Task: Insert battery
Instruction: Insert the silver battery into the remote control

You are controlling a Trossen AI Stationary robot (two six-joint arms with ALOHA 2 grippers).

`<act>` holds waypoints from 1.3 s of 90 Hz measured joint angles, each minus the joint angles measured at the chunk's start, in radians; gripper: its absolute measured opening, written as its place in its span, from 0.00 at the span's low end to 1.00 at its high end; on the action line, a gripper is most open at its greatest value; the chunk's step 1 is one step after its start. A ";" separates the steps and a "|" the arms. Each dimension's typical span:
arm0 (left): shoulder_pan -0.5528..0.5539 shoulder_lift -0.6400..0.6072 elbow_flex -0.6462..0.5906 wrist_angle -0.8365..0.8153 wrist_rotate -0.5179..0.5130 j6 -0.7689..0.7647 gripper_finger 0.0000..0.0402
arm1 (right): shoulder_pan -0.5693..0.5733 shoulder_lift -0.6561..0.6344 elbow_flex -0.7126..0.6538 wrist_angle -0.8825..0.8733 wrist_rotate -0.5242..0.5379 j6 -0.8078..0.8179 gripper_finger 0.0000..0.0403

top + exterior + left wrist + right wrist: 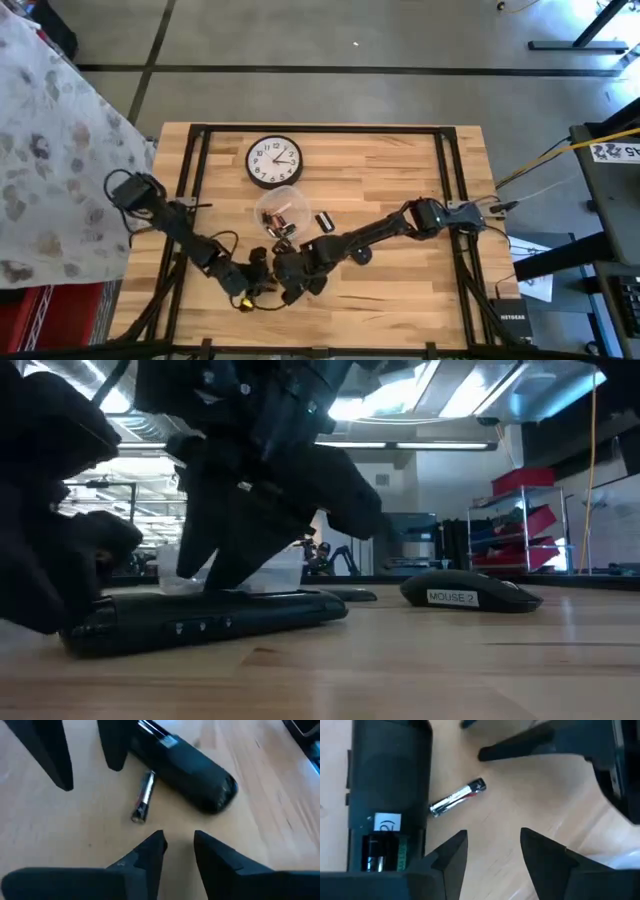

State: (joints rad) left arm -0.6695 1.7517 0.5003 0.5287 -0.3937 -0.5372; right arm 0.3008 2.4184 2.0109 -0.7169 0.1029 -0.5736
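Looking straight down, the high view shows both arms meeting at the near middle of the wooden table (400, 280), the left gripper (262, 272) and right gripper (296, 268) close together over a dark remote control (290, 290); a wall clock (274, 161) lies face up farther back, with a clear plastic container (281, 208) holding small items between it and the grippers. At table height, the low view shows the remote control (210, 622) lying flat with dark gripper parts pressing close above it, and a computer mouse (470, 593) labelled MOUSE resting well off to the side. From the left wrist view, the left gripper (179, 845) hangs with its fingers parted and empty, a loose battery (143, 797) lying on the wood just beside the remote control (190, 767). From the right wrist view, the right gripper (492, 851) is likewise spread and holding nothing, the battery (457, 797) lying near the remote control's (387, 780) open compartment, where one cell already sits.
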 joint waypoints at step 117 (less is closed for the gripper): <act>0.065 -0.067 -0.003 -0.057 -0.031 0.036 0.24 | 0.000 0.004 -0.050 0.078 -0.050 -0.164 0.41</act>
State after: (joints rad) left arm -0.6046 1.6843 0.4976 0.4720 -0.4245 -0.5012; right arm 0.3004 2.4225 1.9614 -0.6391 0.0525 -0.7380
